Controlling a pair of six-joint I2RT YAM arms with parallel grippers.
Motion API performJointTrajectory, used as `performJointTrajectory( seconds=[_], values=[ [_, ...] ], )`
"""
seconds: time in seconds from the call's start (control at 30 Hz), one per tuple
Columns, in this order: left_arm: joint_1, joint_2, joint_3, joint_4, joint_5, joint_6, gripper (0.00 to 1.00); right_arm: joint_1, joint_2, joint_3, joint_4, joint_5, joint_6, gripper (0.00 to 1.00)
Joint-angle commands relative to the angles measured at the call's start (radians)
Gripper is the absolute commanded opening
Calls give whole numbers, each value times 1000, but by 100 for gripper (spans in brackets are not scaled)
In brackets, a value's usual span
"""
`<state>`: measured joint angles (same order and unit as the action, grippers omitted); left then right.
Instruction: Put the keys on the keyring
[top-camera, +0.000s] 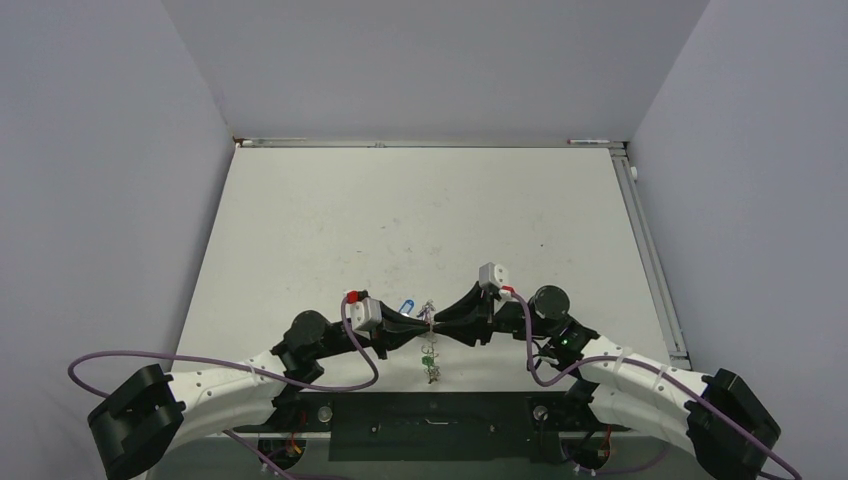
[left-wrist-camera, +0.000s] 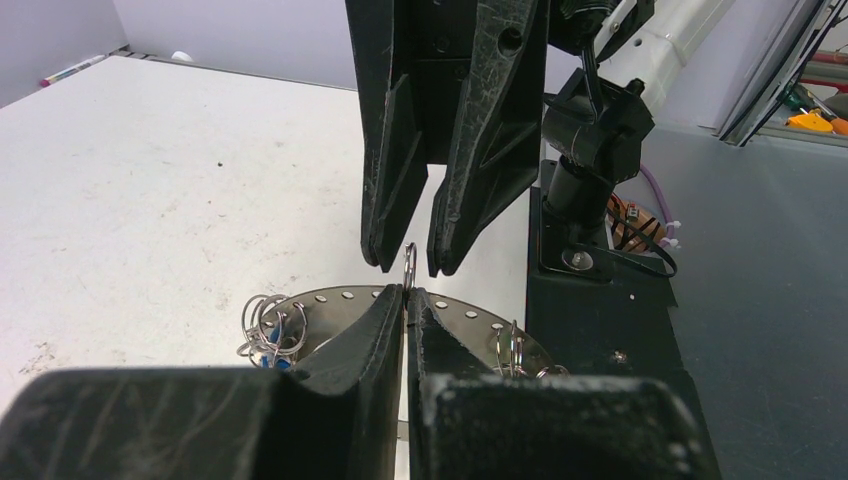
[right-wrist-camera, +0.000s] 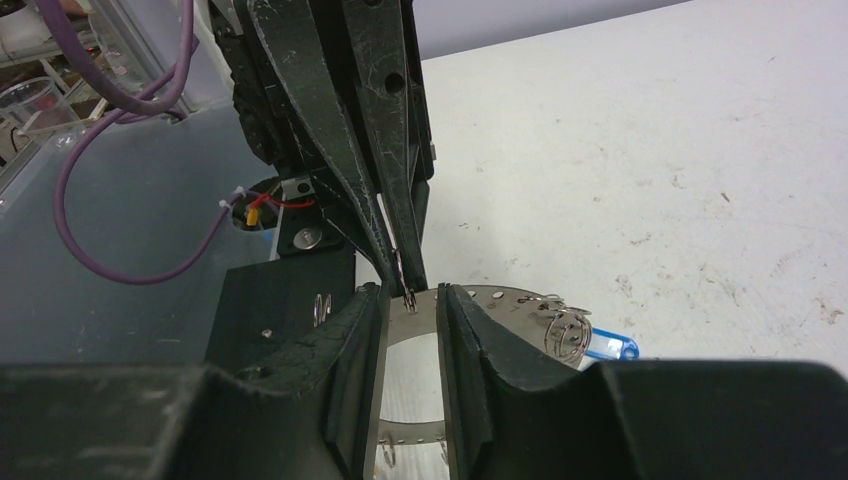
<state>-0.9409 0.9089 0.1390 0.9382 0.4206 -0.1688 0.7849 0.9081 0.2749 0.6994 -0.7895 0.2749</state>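
Observation:
The keyring (left-wrist-camera: 330, 300), a flat grey ring with holes along its rim, sits low between both grippers; it also shows in the right wrist view (right-wrist-camera: 500, 300) and the top view (top-camera: 429, 352). My left gripper (left-wrist-camera: 405, 292) is shut on a small split ring (left-wrist-camera: 409, 262) that sticks up from its tips. My right gripper (right-wrist-camera: 412, 295) is open, its fingers either side of that split ring (right-wrist-camera: 402, 285), facing the left gripper tip to tip (top-camera: 431, 323). A blue-tagged key (right-wrist-camera: 610, 345) lies at the keyring's rim beside a cluster of split rings (right-wrist-camera: 565, 335).
The black base plate (left-wrist-camera: 600, 330) of the arms lies just beside the keyring at the table's near edge. Purple cables (right-wrist-camera: 120, 230) loop by the arm bases. White table (top-camera: 420, 220) stretches away beyond the grippers, with grey walls around it.

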Motion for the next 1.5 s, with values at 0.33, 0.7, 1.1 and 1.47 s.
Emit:
performJointTrajectory(
  seconds=[0.33, 0.7, 1.1, 1.47],
  values=[
    [-3, -5, 15, 91, 15, 9, 0, -7, 52, 58, 93, -56, 5, 21],
    [-2, -6, 11, 100, 13, 8, 0, -7, 74, 60, 99, -62, 3, 17],
    [-2, -2, 7, 109, 16, 5, 0, -7, 112, 74, 107, -101, 15, 5],
    [-4, -78, -4, 31, -58, 9, 40, -6, 25, 97, -24, -2, -55, 5]
  ],
)
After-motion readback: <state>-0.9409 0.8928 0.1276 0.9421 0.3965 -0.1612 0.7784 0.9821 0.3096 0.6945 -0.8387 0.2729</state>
